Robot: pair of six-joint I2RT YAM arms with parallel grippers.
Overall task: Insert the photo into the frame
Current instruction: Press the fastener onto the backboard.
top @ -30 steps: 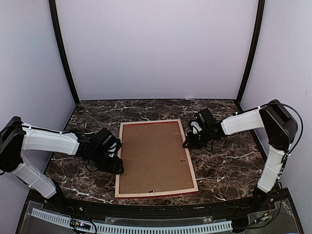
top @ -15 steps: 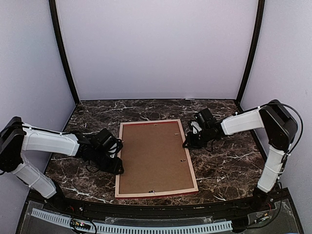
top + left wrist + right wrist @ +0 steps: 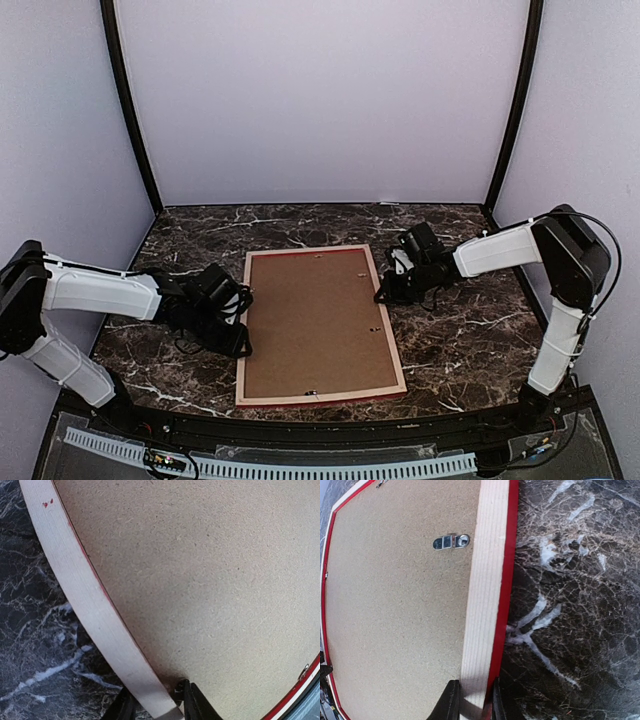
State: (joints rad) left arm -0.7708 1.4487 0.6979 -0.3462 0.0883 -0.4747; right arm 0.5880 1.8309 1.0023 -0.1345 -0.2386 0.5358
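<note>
The frame point(image 3: 487, 555) lies face down on the marble table point(image 3: 460, 340) with its brown backing board point(image 3: 318, 320) up, and the photo is nowhere on show: under that board or not, there's no telling. Here's the worry: it's a long, thin frame taken only at its rails, so an uneven lift could twist it or let a rail slide out of a shallow pinch. And if the little metal clip point(image 3: 451, 542) isn't holding, the board could drop loose on a tilt. The right gripper point(image 3: 471, 700) is clamped on the right rail, a finger on each side. The left gripper point(image 3: 156, 706) straddles the left rail, across the frame and a bit nearer the arms' bases; whether it truly pinches can't be told.
</note>
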